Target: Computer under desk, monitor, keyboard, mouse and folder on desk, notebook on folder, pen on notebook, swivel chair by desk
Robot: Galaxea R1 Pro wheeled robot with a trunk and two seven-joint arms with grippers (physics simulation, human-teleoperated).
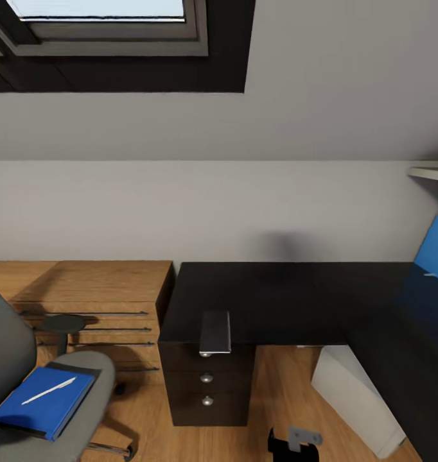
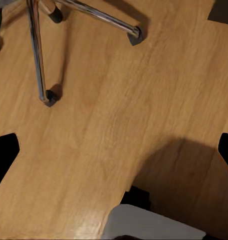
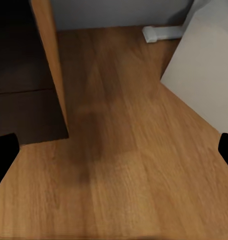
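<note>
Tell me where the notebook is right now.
In the head view the notebook lies on the front edge of the desk, at its left end, overhanging the top drawer with the silver knobs, well right of the swivel chair.

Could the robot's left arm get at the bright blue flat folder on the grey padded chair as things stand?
Probably yes: the bright blue flat folder lies uncovered on the grey padded chair seat at the robot's left, with just a thin white pen resting on it.
</note>
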